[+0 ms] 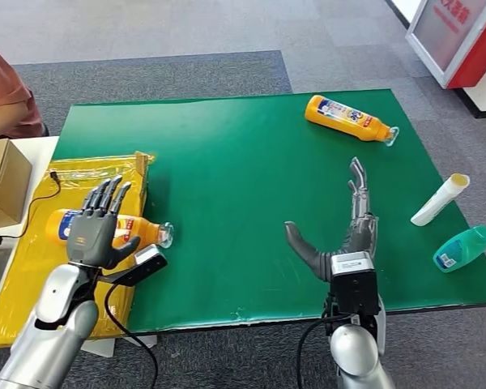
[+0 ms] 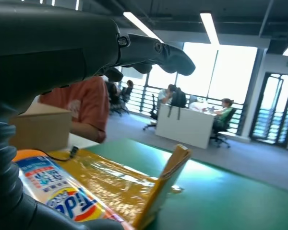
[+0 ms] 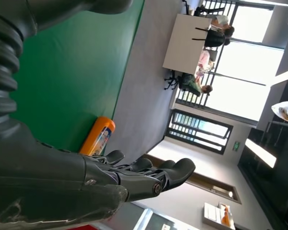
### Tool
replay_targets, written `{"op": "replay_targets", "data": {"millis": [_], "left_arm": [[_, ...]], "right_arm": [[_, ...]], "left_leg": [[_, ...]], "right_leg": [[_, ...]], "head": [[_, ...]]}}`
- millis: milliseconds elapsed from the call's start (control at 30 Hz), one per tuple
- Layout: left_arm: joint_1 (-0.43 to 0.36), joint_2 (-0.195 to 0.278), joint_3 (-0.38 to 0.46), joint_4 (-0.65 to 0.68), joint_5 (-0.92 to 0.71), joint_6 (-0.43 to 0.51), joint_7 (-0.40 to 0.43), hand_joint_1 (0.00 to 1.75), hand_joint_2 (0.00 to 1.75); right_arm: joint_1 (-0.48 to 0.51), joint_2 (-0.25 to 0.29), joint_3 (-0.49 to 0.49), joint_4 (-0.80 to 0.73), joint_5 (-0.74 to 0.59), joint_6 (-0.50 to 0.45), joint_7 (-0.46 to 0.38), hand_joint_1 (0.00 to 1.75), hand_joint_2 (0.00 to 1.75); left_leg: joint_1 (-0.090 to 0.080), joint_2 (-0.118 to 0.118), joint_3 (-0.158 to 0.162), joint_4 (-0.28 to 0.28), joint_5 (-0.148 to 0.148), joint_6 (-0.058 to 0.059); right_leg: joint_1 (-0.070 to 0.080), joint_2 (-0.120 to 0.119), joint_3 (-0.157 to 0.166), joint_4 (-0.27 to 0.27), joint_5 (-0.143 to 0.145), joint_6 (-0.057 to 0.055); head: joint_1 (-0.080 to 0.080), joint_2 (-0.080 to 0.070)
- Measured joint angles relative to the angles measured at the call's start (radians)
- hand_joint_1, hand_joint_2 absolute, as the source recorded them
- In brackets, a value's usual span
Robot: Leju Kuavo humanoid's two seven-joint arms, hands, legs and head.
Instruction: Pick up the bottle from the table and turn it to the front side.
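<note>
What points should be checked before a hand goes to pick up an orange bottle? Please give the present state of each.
1. Right hand free: ok, fingers apart, holding nothing.
2. Left hand free: ok, open above the near orange bottle.
3. Far orange bottle unobstructed: ok, lying alone on the green mat.
4. Near orange bottle on flat support: not ok, it lies on a crinkled yellow bag.
5. Which side each label faces: cannot tell.
6. Person clear of the mat: ok.
</note>
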Motion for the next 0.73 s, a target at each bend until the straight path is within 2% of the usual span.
{"op": "replay_targets", "data": {"millis": [133,267,400,533,633,733], "left_arm": [[0.064,-0.019,0.003,-0.157,0.301,-0.046,-0.120,0.00,1.75],[0.139,-0.021,0.019,-0.299,0.625,-0.203,-0.229,0.00,1.75],[0.206,-0.018,0.056,-0.375,0.820,-0.361,-0.301,0.00,1.75],[0.317,-0.060,0.130,-0.423,1.064,-0.550,-0.404,0.00,1.75],[0.377,-0.100,0.175,-0.439,1.203,-0.645,-0.436,0.00,1.75],[0.412,-0.134,0.205,-0.442,1.282,-0.694,-0.442,0.00,1.75]], "right_arm": [[0.025,-0.001,0.000,-0.012,0.009,-0.015,0.000,0.00,1.75],[0.051,-0.007,0.000,-0.019,0.007,-0.023,-0.007,0.00,1.75],[0.060,-0.015,0.000,-0.019,0.001,-0.003,-0.004,0.00,1.75],[0.063,-0.049,0.004,-0.018,-0.018,0.111,0.019,0.00,1.75],[0.068,-0.072,0.003,-0.018,-0.178,0.246,-0.006,0.00,1.75],[0.077,-0.093,0.002,-0.018,-0.300,0.356,-0.043,0.00,1.75]], "left_leg": [[0.000,0.000,0.000,0.000,-0.001,0.001],[0.000,0.000,0.000,0.000,-0.002,0.001],[0.000,0.000,0.000,0.000,-0.002,0.000],[0.000,0.001,0.001,0.000,-0.003,-0.001],[0.000,0.001,0.001,0.000,-0.004,0.001],[0.000,0.001,0.001,0.000,-0.004,0.001]], "right_leg": [[0.000,0.000,0.000,0.000,-0.001,0.000],[0.000,0.000,0.000,0.000,-0.001,0.000],[0.000,0.000,0.001,0.000,-0.001,-0.001],[0.000,0.001,0.001,0.000,-0.003,-0.001],[0.000,0.000,0.002,0.000,-0.004,0.000],[0.000,0.000,0.002,0.000,-0.004,0.000]], "head": [[0.000,0.000],[0.000,0.000],[0.000,0.000],[0.000,0.000],[0.000,0.000],[0.000,0.000]]}}
